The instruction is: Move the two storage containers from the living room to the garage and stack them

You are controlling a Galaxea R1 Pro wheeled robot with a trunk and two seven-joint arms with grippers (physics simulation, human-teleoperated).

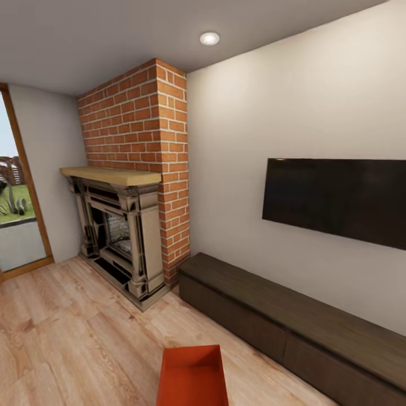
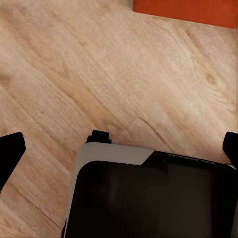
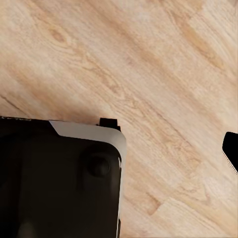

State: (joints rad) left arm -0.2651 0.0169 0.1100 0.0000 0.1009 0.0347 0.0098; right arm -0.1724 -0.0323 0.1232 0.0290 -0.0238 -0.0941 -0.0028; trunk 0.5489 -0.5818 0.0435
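Light wood plank floor (image 1: 62, 316) covers the living room. A red brick chimney (image 1: 144, 129) rises at 11 o'clock in the head view, with an ornate fireplace (image 1: 118, 231) at its base under a wooden mantel (image 1: 110, 175). A black TV (image 1: 338, 200) is mounted on the white wall (image 1: 248, 113) at 3 o'clock. A long dark low bench (image 1: 299, 327) runs along that wall below the TV, from the chimney toward 5 o'clock.

One orange-red storage container (image 1: 192, 375) stands on the plank floor at 6 o'clock, open side up, near the bench but apart from it. Its wall also shows in the left wrist view (image 2: 186, 11).

Left gripper (image 2: 121, 148): fingertips far apart, holding nothing, above bare planks. Right gripper: one fingertip (image 3: 230, 148) is visible; opening cannot be determined.
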